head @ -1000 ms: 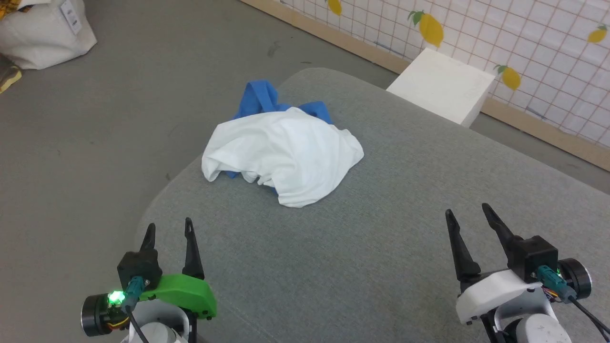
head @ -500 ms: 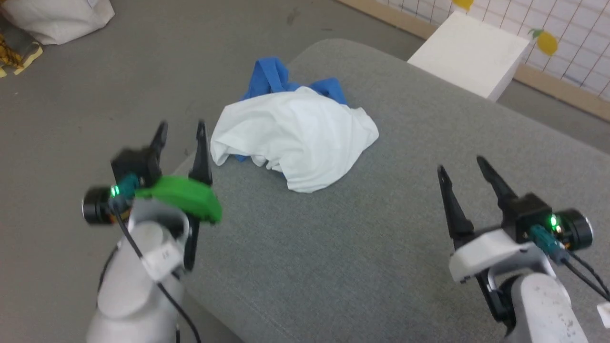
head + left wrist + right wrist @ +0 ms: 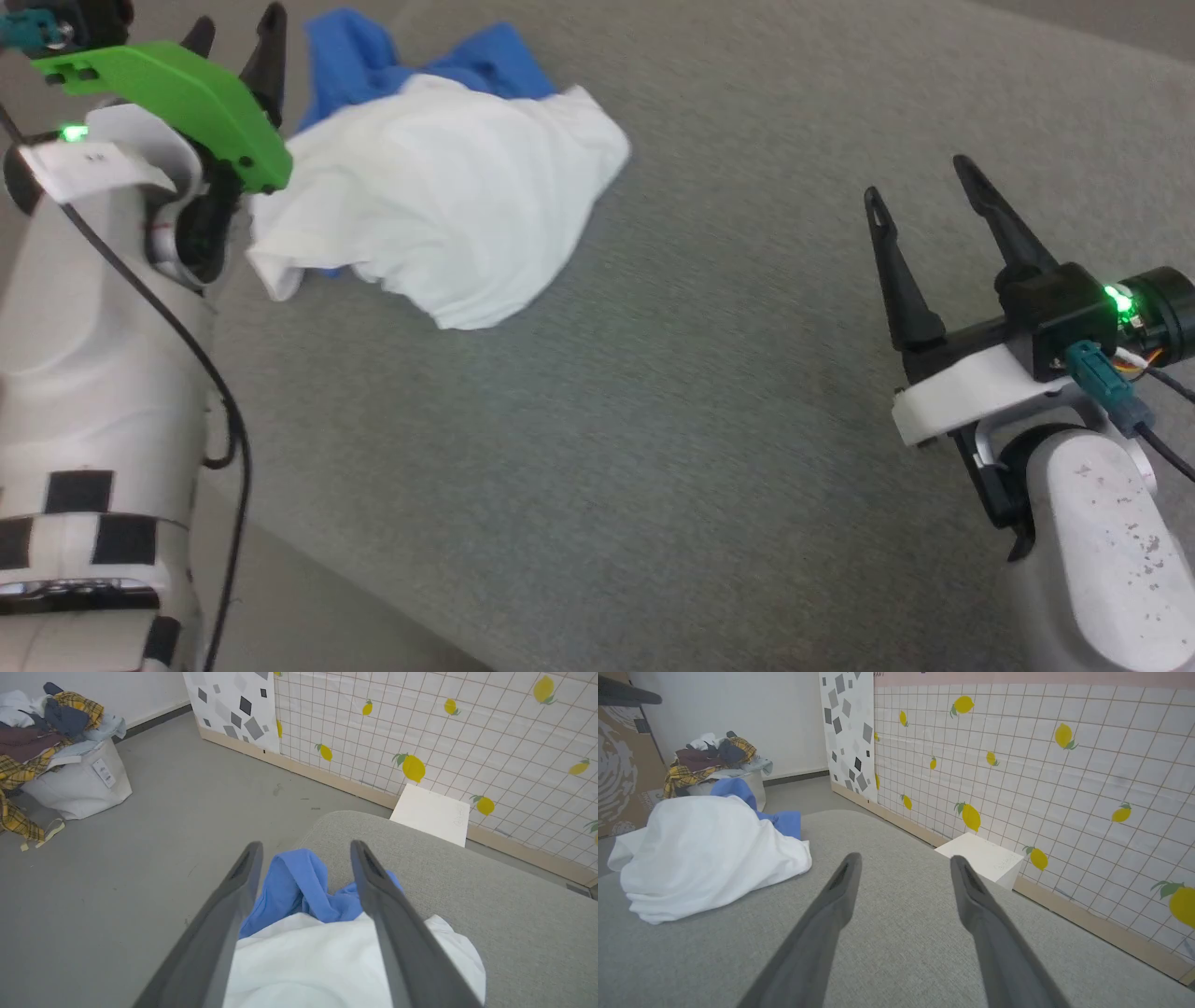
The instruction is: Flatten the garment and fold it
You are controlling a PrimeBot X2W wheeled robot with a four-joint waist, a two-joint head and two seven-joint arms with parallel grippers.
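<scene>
**A:** Where is the garment?

**B:** The garment [image 3: 439, 205] lies crumpled in 1 heap on the grey padded surface [image 3: 653, 420]. Its white body is on top and its blue sleeves are bunched at the far side, by the surface's edge.

**A:** And the 2 grippers?

**B:** The left gripper [image 3: 236, 26] is just beside the heap's left side, jaws spread wide with nothing gripped. I cannot tell whether it touches the cloth. The right gripper [image 3: 918, 182] is well apart from the heap, over bare padding, jaws also wide and empty.

**A:** What do the wrist views add to the head view?

**B:** The left wrist view looks down its 2 fingers, which frame a blue sleeve with white cloth nearer the camera. Past the surface's rounded corner it takes in the grey floor [image 3: 163, 826], a white bag [image 3: 79, 788] heaped with clothes, and a white box [image 3: 432, 814] against the lemon-patterned wall [image 3: 467, 728]. The right wrist view shows the heap from the side, off to its left, standing up in a rounded mound. The head view gives both arms at once.
</scene>
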